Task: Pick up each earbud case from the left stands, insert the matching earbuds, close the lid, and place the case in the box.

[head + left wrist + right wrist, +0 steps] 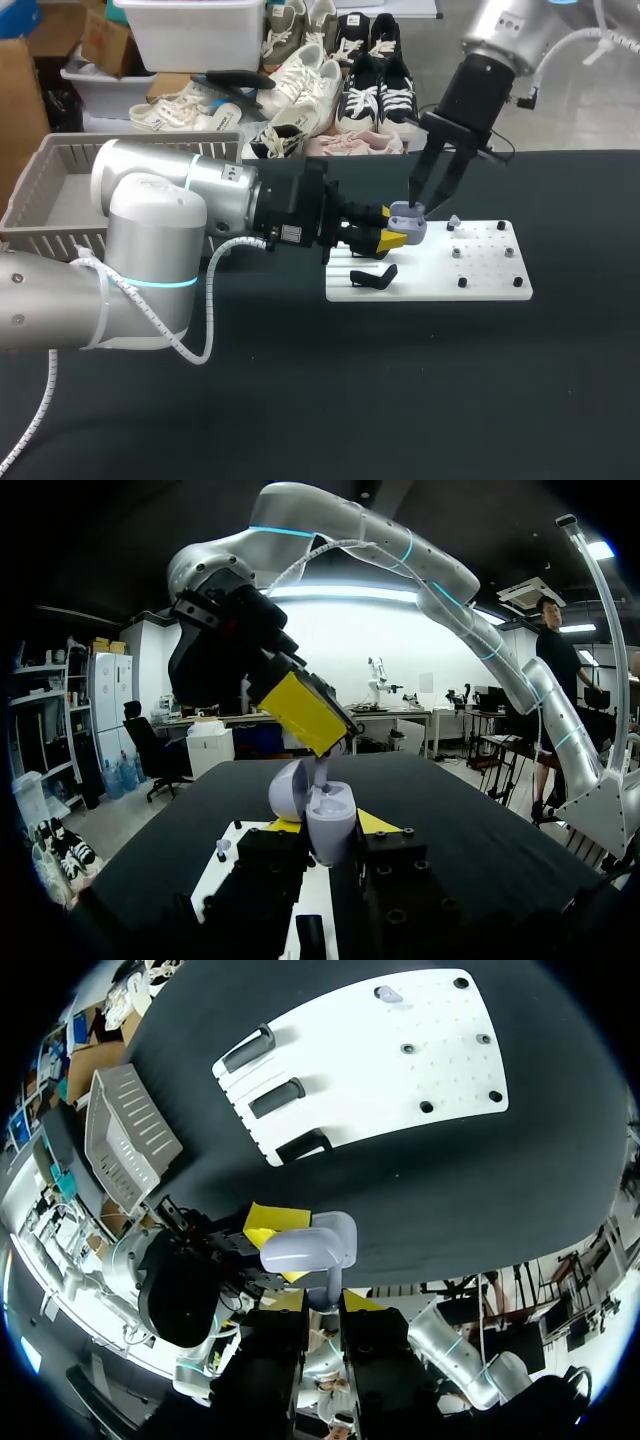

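Observation:
My left gripper (pixel 395 238) is shut on a lavender earbud case (pixel 408 222), which it holds upright just above the left part of the white board (pixel 480 275). The case's lid (pixel 290 792) stands open. My right gripper (pixel 418 207) hangs at a slant over the case's open mouth. It is shut on a lavender earbud (pixel 330 1282), whose stem shows between the yellow tips, and the earbud's lower end (pixel 325 776) reaches into the case (pixel 330 832). A second lavender earbud (pixel 453 222) lies on the board near its far edge.
Black stands (pixel 375 276) sit on the board's left part, and small black pegs (pixel 462 282) dot its right part. A grey slotted basket (pixel 60 195) stands at the table's far left. My left arm's thick body stretches across the table's left half.

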{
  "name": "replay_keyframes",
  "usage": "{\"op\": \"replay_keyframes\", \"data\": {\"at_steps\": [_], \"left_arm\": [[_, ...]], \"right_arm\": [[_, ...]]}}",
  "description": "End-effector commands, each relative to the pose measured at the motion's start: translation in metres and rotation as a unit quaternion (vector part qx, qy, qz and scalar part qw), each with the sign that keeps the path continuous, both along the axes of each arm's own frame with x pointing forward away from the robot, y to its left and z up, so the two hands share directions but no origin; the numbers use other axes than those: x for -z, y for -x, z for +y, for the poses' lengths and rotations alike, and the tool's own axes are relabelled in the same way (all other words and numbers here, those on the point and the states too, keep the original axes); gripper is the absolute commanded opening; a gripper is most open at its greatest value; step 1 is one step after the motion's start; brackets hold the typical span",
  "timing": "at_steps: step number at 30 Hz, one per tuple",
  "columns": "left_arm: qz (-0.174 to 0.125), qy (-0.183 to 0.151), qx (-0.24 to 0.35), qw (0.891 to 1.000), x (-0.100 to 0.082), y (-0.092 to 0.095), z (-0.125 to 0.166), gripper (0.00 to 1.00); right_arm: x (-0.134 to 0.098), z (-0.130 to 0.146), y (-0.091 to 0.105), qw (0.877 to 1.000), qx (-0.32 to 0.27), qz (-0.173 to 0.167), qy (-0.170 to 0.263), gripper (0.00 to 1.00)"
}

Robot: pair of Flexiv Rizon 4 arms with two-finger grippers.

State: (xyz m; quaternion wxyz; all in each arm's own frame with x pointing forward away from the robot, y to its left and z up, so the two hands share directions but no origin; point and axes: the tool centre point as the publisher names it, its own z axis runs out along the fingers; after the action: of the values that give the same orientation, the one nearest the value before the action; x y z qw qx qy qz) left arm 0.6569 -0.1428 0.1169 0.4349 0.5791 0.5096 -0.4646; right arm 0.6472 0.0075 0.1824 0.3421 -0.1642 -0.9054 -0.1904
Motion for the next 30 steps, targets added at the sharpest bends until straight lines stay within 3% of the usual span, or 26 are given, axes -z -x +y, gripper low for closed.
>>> {"op": "replay_keyframes", "data": {"at_steps": [1, 30], "left_arm": [[0.0, 0.0, 0.001, 1.0, 0.0, -0.001, 0.0, 0.0], [0.0, 0.0, 0.001, 1.0, 0.0, -0.001, 0.0, 0.0]], "right_arm": [[-0.002, 0.0, -0.002, 1.0, -0.004, 0.003, -0.006, 0.0], [-0.009, 0.0, 0.012, 0.999, -0.04, 0.0, -0.001, 0.0]]}}
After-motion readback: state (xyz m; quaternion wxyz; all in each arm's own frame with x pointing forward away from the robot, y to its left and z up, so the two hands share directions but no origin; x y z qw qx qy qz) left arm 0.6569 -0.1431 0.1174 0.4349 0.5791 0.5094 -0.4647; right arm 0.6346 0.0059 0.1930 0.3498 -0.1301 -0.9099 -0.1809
